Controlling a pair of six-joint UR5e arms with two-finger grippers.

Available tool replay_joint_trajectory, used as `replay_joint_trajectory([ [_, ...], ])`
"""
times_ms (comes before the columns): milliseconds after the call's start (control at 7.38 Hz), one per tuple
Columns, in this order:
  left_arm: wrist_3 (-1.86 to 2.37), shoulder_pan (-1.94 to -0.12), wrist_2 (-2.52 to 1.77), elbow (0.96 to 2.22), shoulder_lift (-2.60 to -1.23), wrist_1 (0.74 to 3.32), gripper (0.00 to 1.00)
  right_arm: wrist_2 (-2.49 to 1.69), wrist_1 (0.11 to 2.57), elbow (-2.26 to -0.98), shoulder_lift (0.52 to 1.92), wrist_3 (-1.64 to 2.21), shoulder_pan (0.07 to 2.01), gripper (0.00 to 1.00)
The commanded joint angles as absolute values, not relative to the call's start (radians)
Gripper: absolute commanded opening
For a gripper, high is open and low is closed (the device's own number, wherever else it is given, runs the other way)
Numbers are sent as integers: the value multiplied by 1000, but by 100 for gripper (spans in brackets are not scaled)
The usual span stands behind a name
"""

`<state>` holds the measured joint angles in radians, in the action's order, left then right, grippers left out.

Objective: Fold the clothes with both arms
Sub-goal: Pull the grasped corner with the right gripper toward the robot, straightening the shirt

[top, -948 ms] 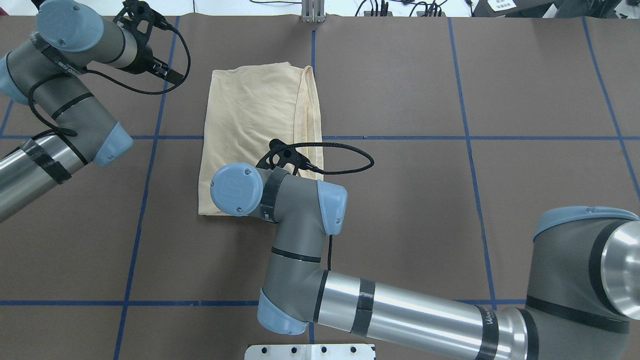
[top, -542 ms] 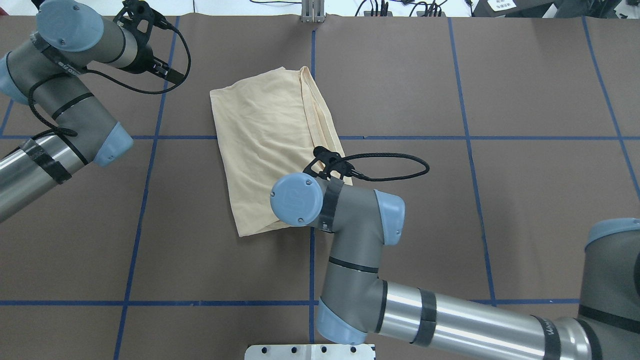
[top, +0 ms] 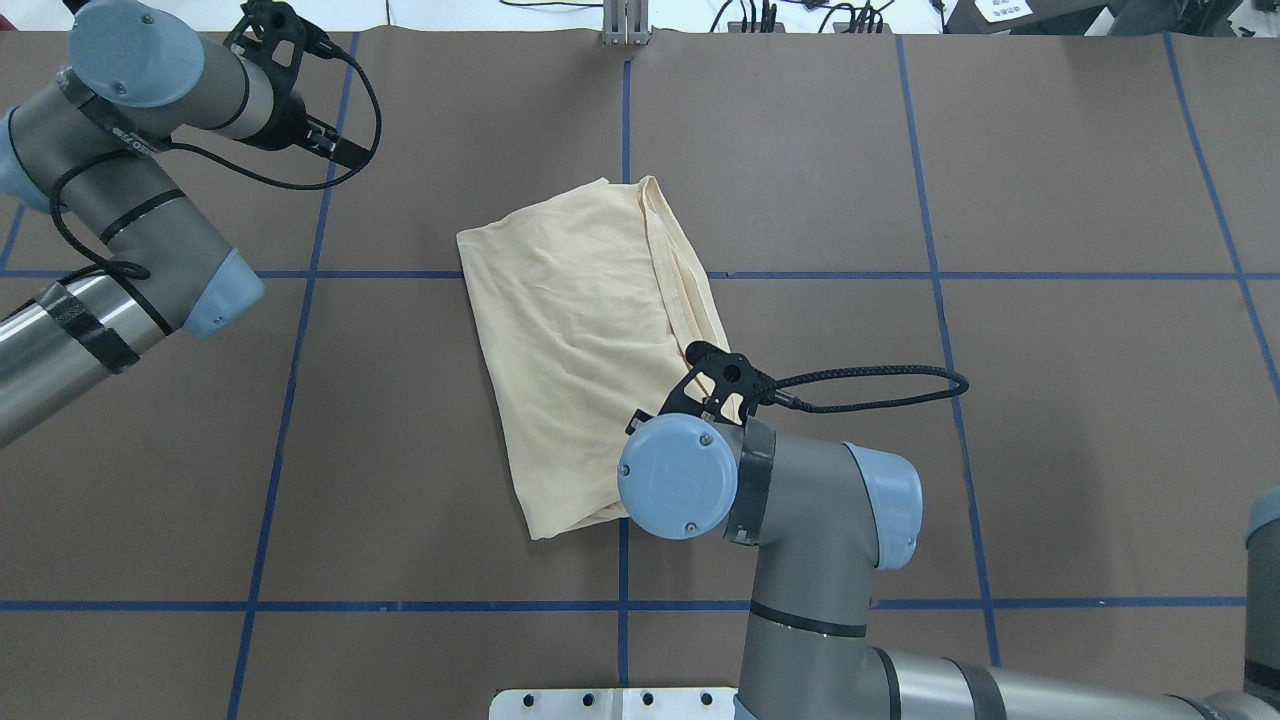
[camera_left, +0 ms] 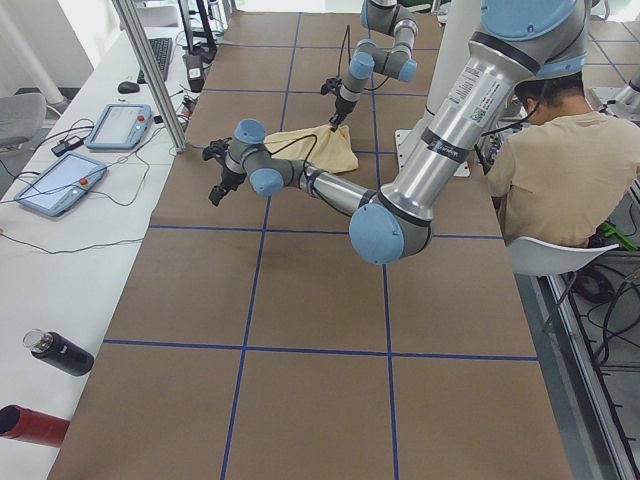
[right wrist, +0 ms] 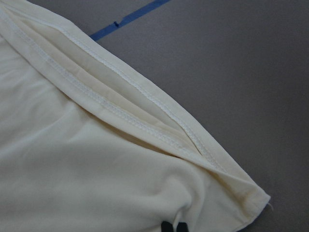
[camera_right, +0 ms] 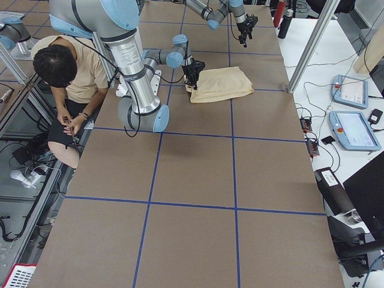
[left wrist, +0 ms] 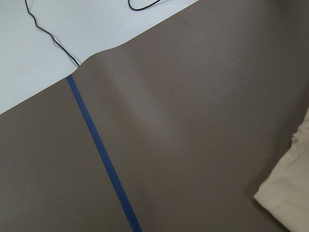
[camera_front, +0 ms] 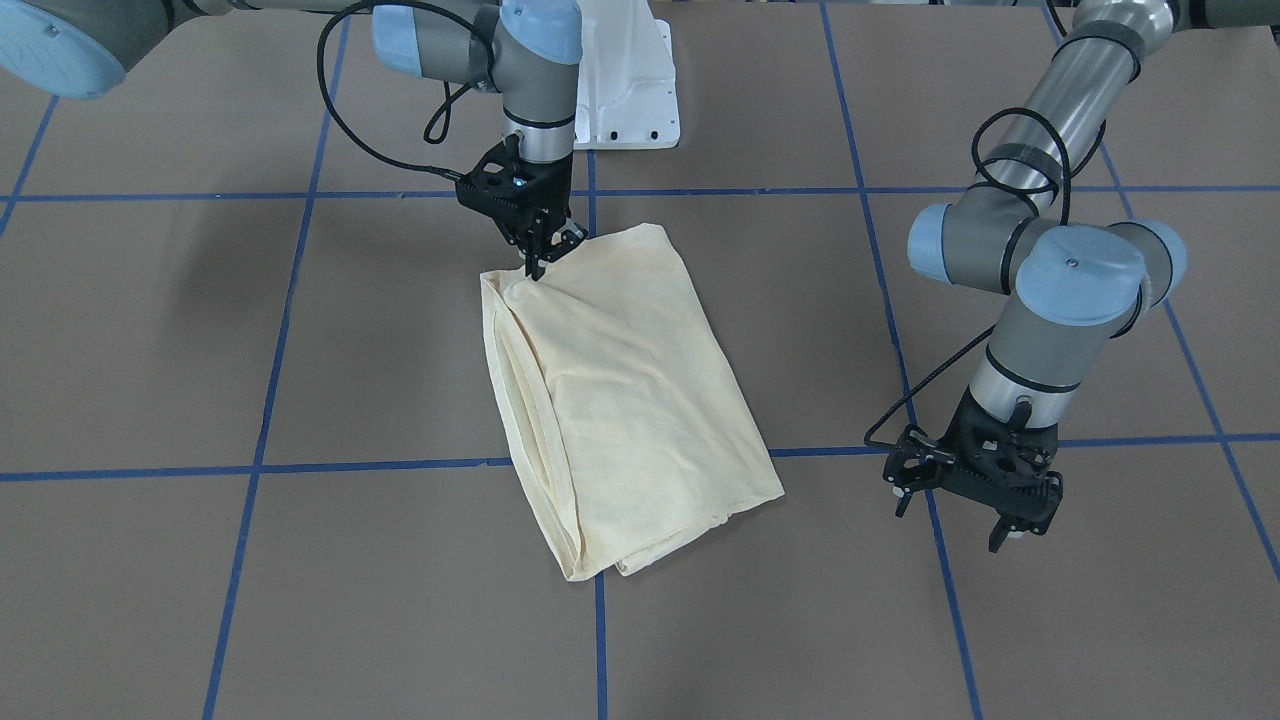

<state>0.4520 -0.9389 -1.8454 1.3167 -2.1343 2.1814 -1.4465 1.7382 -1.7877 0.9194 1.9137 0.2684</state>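
The cream-yellow shirt [top: 585,350] lies folded into a long rectangle, slanted across the table's middle; it also shows in the front view [camera_front: 620,400]. No print or label shows. My right gripper [camera_front: 537,262] is shut on the shirt's corner nearest the robot. The right wrist view shows black fingertips [right wrist: 166,226] pinching the fabric [right wrist: 96,169] beside stacked hems. In the overhead view the right wrist [top: 680,475] hides that gripper. My left gripper [camera_front: 950,520] hangs open and empty above the bare table, apart from the shirt. The left wrist view shows only a shirt corner [left wrist: 289,193].
Brown paper with blue tape lines [top: 290,380] covers the table. The white pedestal base [camera_front: 630,80] stands at the robot's side. A seated person [camera_left: 560,170] is beside the table. Tablets [camera_left: 60,185] and bottles [camera_left: 60,355] lie on the white side strip.
My right gripper has pulled the shirt's near corner to the right and toward the robot in the overhead view. The whole shirt has slid and turned with it. The left arm has barely moved.
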Motion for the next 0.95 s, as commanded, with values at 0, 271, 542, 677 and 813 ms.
replay_joint_trajectory([
  [0,453,-939,-1845,1318,-2132,2181,100,-1424,1782,-1821,905,1948,223,0],
  [271,468,-937,-1847,1321,-2135,2181,100,-1425,1782,-1822,911,1934,222,0],
  [542,524,-933,-1880,1389,-2119,2163,100,-1410,1784,-1860,923,1830,244,100],
  [677,604,-928,-1935,1458,-2085,2163,100,-1414,1784,-1893,937,1784,276,100],
  [813,686,-892,-1950,1561,-2027,2161,100,-1416,1781,-1955,983,1696,293,100],
])
